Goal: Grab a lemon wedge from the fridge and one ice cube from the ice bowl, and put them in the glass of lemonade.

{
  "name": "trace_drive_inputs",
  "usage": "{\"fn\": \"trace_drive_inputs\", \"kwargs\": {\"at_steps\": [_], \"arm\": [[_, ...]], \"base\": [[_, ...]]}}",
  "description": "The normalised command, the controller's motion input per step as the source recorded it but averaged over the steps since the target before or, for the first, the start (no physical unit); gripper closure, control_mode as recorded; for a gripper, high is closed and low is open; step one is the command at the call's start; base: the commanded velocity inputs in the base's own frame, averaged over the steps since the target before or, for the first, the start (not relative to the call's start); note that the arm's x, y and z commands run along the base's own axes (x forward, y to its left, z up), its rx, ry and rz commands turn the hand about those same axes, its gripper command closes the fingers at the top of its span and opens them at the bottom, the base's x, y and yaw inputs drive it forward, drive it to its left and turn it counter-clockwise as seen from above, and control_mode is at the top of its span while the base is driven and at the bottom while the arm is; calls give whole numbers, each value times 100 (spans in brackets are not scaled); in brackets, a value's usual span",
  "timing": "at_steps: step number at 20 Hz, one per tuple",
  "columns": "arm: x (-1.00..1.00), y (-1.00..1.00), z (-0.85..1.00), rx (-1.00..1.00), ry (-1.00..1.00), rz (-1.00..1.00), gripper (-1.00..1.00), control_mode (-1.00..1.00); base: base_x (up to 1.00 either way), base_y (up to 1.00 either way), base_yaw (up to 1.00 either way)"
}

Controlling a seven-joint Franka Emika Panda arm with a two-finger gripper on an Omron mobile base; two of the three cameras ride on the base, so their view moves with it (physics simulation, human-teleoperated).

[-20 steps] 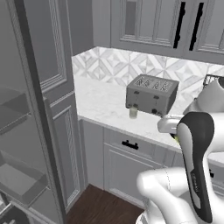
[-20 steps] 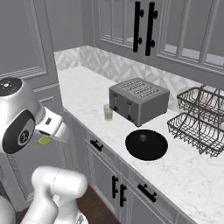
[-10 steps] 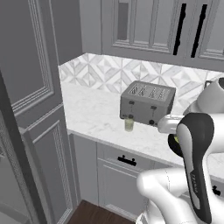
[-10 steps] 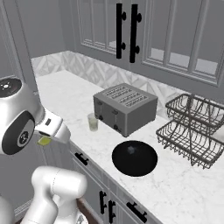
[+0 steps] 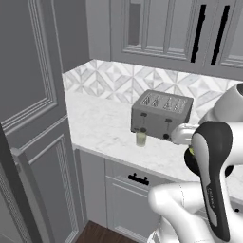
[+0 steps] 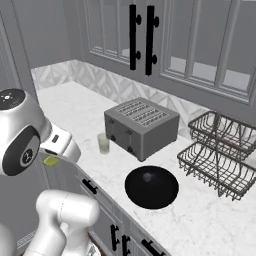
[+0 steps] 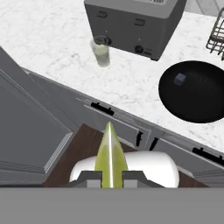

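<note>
Gripping lemon wedge (image 7: 110,155), tool (image 7: 110,178) off the counter edge (image 7: 87,98).

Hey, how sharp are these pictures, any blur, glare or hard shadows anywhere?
Left base view: soft and grainy, toaster slightly blurred. Right base view: even flat light, faint shadow beside the black bowl. Hand view: lemon wedge close and a little soft, no glare on the glass of lemonade.

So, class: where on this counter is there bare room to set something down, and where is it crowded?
Free: the marble left of the toaster, toward the tall cabinet, and the front strip between the glass of lemonade and black bowl. Crowded: bowl, toaster and wire rack sit close together on the right.
</note>
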Motion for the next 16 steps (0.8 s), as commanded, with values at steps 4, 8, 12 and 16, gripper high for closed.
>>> {"fn": "trace_drive_inputs", "kwargs": {"at_steps": [4, 8, 12, 16], "arm": [[0, 0, 0, 0, 0, 0, 100, 100], [0, 0, 0, 0, 0, 0, 100, 100], [0, 0, 0, 0, 0, 0, 100, 100], [23, 0, 0, 0, 0, 1, 100, -100]], "base": [[35, 0, 5], [0, 0, 0], [0, 0, 0], [9, 0, 0]]}}
